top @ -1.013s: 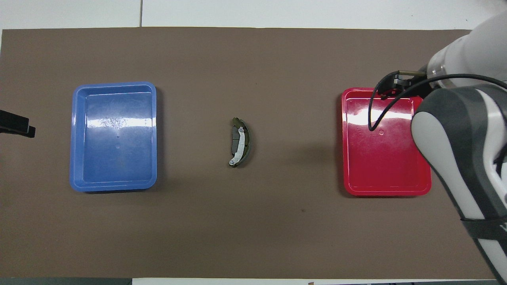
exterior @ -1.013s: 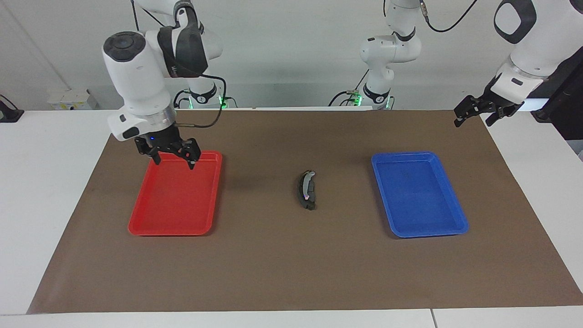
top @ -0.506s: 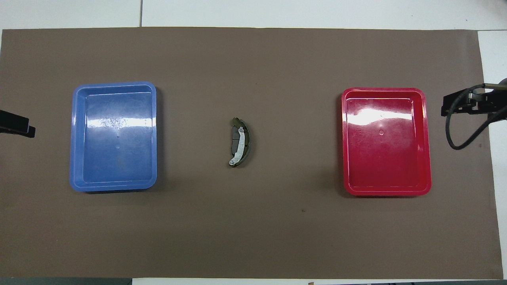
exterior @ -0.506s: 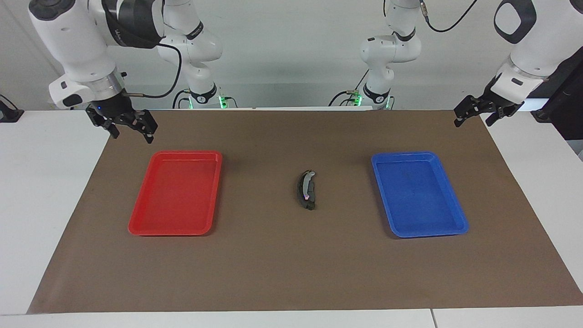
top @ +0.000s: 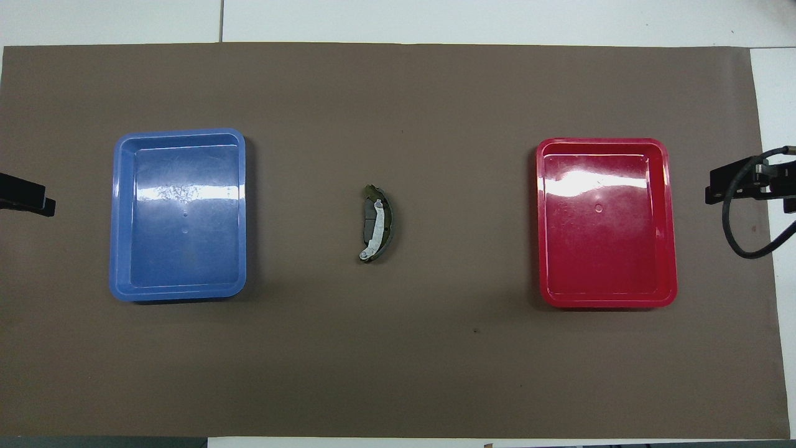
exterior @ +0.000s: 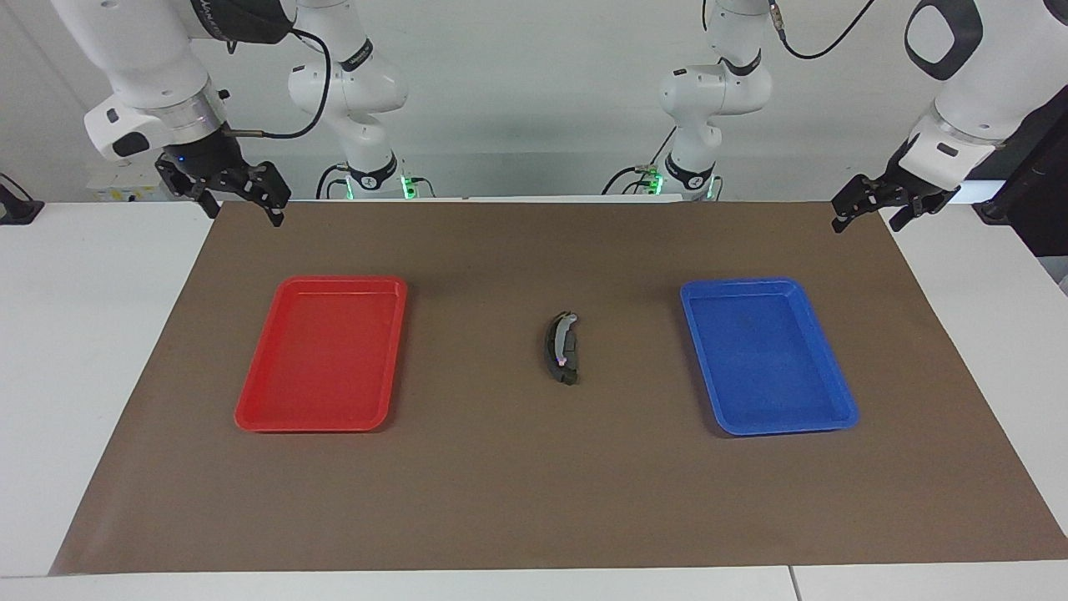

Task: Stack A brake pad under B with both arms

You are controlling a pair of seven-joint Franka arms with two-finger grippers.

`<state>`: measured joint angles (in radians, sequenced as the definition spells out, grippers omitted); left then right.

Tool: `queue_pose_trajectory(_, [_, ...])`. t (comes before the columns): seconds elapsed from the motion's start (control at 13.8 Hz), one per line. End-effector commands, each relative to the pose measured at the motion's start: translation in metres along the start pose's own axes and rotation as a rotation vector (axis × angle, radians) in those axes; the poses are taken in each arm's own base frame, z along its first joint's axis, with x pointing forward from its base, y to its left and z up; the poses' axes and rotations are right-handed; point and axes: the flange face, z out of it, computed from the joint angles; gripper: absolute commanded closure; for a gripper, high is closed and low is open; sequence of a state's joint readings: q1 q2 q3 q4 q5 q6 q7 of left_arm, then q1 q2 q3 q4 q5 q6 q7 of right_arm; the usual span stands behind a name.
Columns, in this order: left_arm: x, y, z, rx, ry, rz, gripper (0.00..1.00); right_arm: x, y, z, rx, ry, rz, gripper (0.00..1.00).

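B (exterior: 552, 346) (top: 387, 224), a dark arc with a silver strip along its curve, lies on the brown mat midway between the two trays. A brake pad (top: 369, 218), small, flat and grey, shows partly from under B's inner curve. My right gripper (exterior: 242, 209) (top: 740, 183) hangs open and empty over the mat's edge at the right arm's end, off the red tray. Over the mat's edge at the left arm's end waits my left gripper (exterior: 868, 221) (top: 25, 202), open and empty.
A red tray (exterior: 250, 413) (top: 544, 249) lies toward the right arm's end and a blue tray (exterior: 843, 409) (top: 118, 249) toward the left arm's end; nothing is in either. The brown mat (exterior: 534, 484) covers most of the white table.
My right gripper has risen from over the red tray and drawn back to the mat's edge at its own end. The left arm and the stacked pieces have not moved.
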<state>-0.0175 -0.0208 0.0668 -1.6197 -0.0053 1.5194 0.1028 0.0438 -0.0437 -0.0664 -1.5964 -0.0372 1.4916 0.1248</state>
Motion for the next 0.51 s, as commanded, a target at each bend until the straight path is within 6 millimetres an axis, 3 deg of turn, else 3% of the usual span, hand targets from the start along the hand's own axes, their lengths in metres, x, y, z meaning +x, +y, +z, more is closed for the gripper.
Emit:
queue_pose_trajectory(0.0, [-0.001,-0.002,0.001,-0.008,0.01,-0.012,0.0,0.001,0.005,0.001,0.019,-0.007,-0.031,0.0])
queue_pose_trajectory(0.29, [-0.001,-0.002,0.002,-0.009,0.008,-0.012,0.0,0.004,0.005,-0.022,0.014,-0.014,-0.038,0.0])
queue_pose_trajectory(0.43, [-0.001,-0.002,0.002,-0.009,0.008,-0.012,0.0,0.005,0.002,-0.024,0.015,-0.025,-0.04,0.0])
